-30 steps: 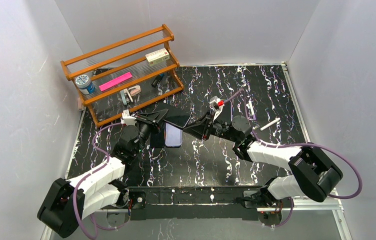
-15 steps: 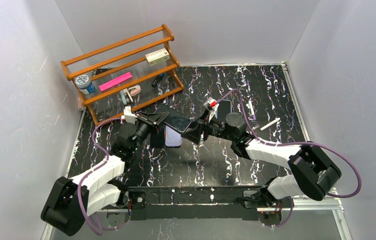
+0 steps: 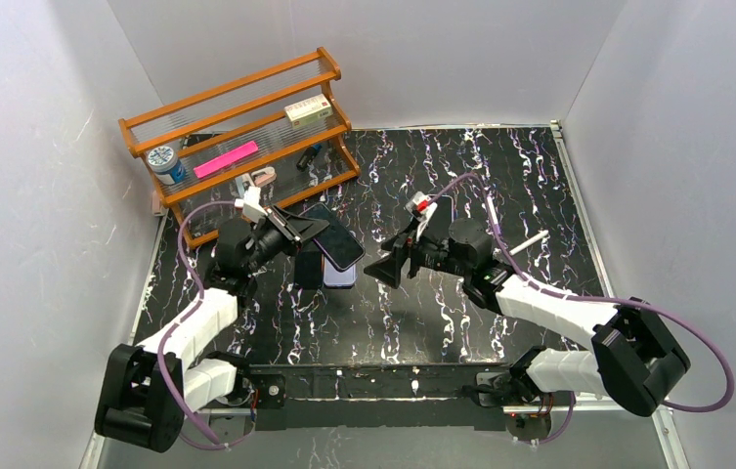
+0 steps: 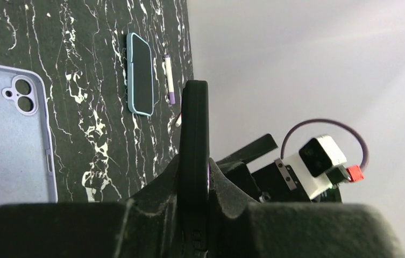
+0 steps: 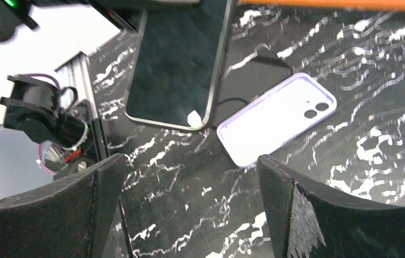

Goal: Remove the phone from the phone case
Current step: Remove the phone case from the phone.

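My left gripper point(image 3: 297, 231) is shut on the long left side of a black phone point(image 3: 336, 237) and holds it in the air over the table's left middle. The left wrist view shows the phone point(image 4: 193, 129) edge-on, pinched between the two fingers of that gripper point(image 4: 193, 161). An empty lavender phone case point(image 3: 339, 274) lies flat on the table just below it, camera cut-outs showing point(image 5: 278, 115). My right gripper point(image 3: 390, 259) stands open to the right of the phone and touches nothing. Between its wide-apart fingers point(image 5: 188, 177) only tabletop shows.
A wooden rack point(image 3: 237, 137) with small items stands at the back left. A second phone in a light blue case point(image 4: 140, 72) lies behind the right arm, beside a purple-tipped pen point(image 3: 491, 210) and a white stick point(image 3: 528, 242). Grey walls enclose the table.
The right gripper has opened wide, let go of the phone and drawn back to the right. The left gripper has carried the phone a little left and turned it.
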